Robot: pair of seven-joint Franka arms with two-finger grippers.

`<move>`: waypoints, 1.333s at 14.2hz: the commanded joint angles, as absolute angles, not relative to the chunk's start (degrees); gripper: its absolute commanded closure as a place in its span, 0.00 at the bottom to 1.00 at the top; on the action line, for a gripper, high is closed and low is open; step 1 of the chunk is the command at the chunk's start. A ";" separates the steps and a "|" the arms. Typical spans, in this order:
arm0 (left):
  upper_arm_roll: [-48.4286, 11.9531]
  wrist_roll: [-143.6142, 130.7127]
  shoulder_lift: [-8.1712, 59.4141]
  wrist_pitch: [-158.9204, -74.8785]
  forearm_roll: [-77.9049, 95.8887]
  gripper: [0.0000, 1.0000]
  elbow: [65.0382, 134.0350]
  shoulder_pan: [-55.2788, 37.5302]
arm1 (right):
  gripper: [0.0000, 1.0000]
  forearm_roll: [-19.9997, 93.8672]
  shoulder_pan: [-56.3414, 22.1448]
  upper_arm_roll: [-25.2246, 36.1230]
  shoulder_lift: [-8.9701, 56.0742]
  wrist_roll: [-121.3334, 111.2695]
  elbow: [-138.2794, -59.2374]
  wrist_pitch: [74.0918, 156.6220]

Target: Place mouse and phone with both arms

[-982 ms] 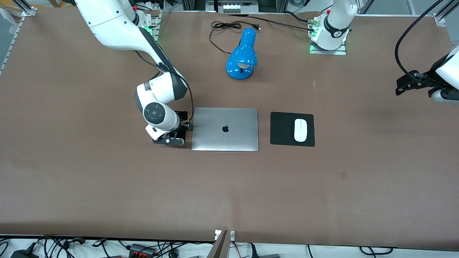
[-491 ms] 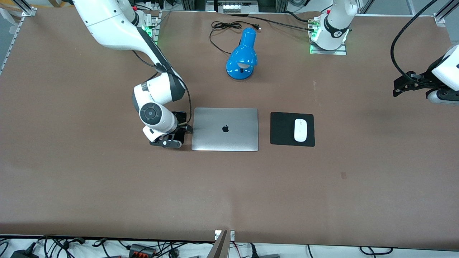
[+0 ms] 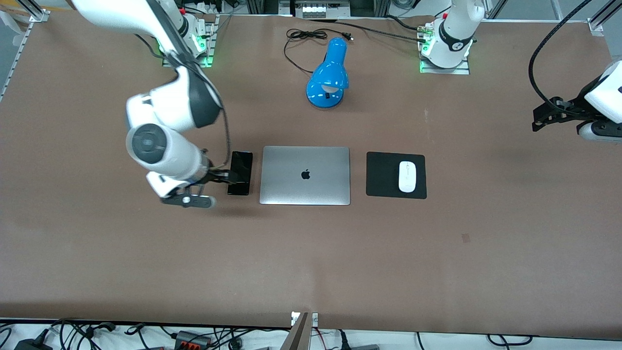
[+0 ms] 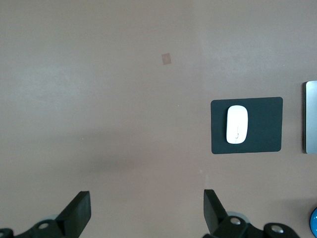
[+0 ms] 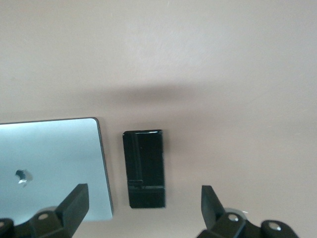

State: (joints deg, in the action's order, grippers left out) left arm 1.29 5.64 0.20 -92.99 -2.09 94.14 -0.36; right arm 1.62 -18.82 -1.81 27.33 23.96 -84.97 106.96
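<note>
One brown table [image 3: 311, 253] holds one closed silver laptop [image 3: 305, 175], one blue lamp [image 3: 328, 75] and one black pad [image 3: 396, 175] carrying the white mouse [image 3: 407, 176]. The black phone [image 3: 240, 173] lies flat just beside the laptop, toward my right arm's end. My right gripper [image 5: 143, 210] hangs released above it, empty. My left gripper [image 4: 147, 213] waits, spread wide over bare table.

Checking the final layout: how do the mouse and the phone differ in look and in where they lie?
The mouse is white and oval; the phone is black, slim and rectangular. The mouse lies on a black pad, the phone straight on the table. The mouse is toward the left arm's end of the laptop, the phone toward the right arm's. Both lie flat, beside the laptop, with no end effector holding them.
</note>
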 commanded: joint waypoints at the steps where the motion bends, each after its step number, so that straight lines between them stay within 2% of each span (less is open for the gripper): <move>1: 1.23 5.10 0.18 -93.16 -1.50 0.00 93.87 -0.44 | 0.00 0.35 -14.79 -2.20 27.96 18.57 -78.41 99.96; 6: 1.23 5.10 0.53 -93.43 -1.14 0.00 93.69 -0.44 | 0.00 0.26 -8.72 -1.67 22.42 10.30 -74.09 92.29; 8: 1.23 5.10 1.23 -93.34 -1.06 0.00 92.47 -0.53 | 0.00 0.79 -3.97 -1.85 19.96 7.84 -74.18 92.46; 11: 1.23 5.10 1.41 -93.34 -1.05 0.00 92.37 -0.53 | 0.00 0.61 -3.25 1.74 17.41 4.23 -74.18 92.55; 13: 1.23 5.10 1.49 -93.34 -1.05 0.00 92.29 -0.53 | 0.00 0.97 0.59 1.93 16.70 -0.85 -74.18 92.72; 15: 1.23 5.10 1.49 -93.34 -1.05 0.00 92.29 -0.53 | 0.00 0.71 0.88 2.11 15.57 -2.55 -74.35 92.38; 19: 1.23 5.27 1.49 -93.25 -0.97 0.00 92.29 -0.44 | 0.00 0.18 1.14 2.11 12.32 -2.19 -80.31 94.12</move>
State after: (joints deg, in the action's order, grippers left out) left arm 1.28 5.54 0.64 -93.50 -2.06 93.85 -0.52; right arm 0.95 1.02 2.47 15.65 -1.56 -75.33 92.90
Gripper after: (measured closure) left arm 0.000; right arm 0.000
